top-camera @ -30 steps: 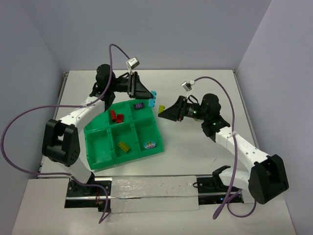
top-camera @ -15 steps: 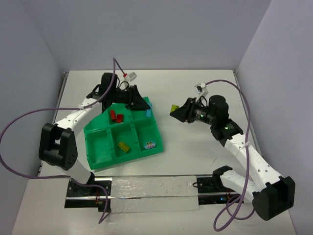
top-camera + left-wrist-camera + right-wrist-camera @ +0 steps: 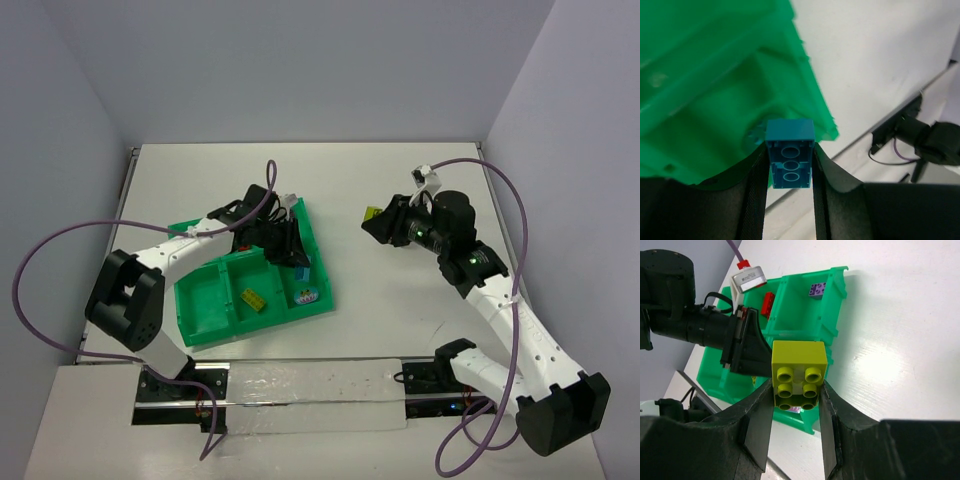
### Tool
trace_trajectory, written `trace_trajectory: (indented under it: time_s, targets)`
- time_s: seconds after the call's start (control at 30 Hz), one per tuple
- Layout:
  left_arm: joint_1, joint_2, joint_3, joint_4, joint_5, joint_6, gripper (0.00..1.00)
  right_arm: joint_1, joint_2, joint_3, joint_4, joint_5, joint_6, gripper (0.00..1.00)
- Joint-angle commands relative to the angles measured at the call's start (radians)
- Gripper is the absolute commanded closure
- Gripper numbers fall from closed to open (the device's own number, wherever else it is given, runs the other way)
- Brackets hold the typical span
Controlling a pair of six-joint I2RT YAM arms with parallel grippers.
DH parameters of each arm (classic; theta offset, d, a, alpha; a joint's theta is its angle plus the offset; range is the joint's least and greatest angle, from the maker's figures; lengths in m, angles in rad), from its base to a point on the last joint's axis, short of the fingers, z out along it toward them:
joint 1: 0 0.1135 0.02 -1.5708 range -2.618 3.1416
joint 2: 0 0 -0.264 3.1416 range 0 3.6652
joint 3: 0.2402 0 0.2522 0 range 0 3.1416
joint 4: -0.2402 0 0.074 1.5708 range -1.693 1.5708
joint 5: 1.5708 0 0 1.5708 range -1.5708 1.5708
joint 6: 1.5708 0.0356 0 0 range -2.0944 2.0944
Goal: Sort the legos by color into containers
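Nearest my bases, the green tray (image 3: 205, 300) lies at about 8 o'clock from the middle of the table (image 3: 400, 330). In its near row the middle compartment holds a yellow brick (image 3: 253, 299). The compartment at 3 o'clock of that one holds a small pale piece (image 3: 308, 296) that I cannot make out.

Just past these, at 12 o'clock of the pale piece, my left gripper (image 3: 291, 252) hangs over the tray's right end. Its fingers are clamped on a light blue brick (image 3: 790, 159), gripped by its two long sides with the hollow underside toward the wrist camera. Which compartment lies under it I cannot tell.

Farther off, at 2 o'clock from the left gripper and well apart from the tray, my right gripper (image 3: 372, 222) is above bare table. It grasps a yellow-green brick (image 3: 799, 374) with the studs toward its camera. In that wrist view a purple brick (image 3: 817, 289) lies in the tray's far corner compartment, and a red brick (image 3: 768, 304) lies in the compartment at 9 o'clock of it.
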Motion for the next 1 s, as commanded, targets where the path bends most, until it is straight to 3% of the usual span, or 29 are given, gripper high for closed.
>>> trace_trajectory:
  time_s: [0.0, 0.03, 0.13, 0.23, 0.4, 0.57, 0.7, 0.97]
  targets:
    - [0.005, 0.005, 0.039, -0.050, -0.147, 0.014, 0.73, -0.005, -0.005, 0.047, -0.003, 0.004, -0.024, 1.00]
    - [0.005, 0.002, 0.044, -0.064, -0.167, 0.020, 0.59, -0.005, -0.005, 0.043, -0.001, -0.001, -0.022, 1.00]
    - [0.005, -0.005, 0.070, -0.095, -0.195, 0.030, 0.32, -0.003, -0.004, 0.041, -0.001, -0.003, -0.021, 1.00]
    - [0.004, -0.012, 0.114, -0.150, -0.225, 0.040, 0.22, -0.003, 0.000, 0.040, -0.005, -0.004, -0.025, 1.00]
    - [0.002, -0.062, 0.241, -0.261, -0.278, 0.058, 0.17, 0.016, 0.017, 0.054, -0.002, -0.020, -0.035, 1.00]
    - [0.021, -0.118, 0.479, -0.365, -0.369, 0.066, 0.19, 0.177, 0.090, 0.088, -0.009, 0.031, -0.073, 1.00]
    - [0.097, -0.166, 0.581, -0.373, -0.390, 0.039, 0.20, 0.374, 0.249, 0.134, 0.042, 0.051, -0.083, 1.00]
    - [0.276, -0.209, 0.629, -0.373, -0.424, 0.000, 0.18, 0.583, 0.575, 0.346, 0.035, 0.075, -0.183, 1.00]
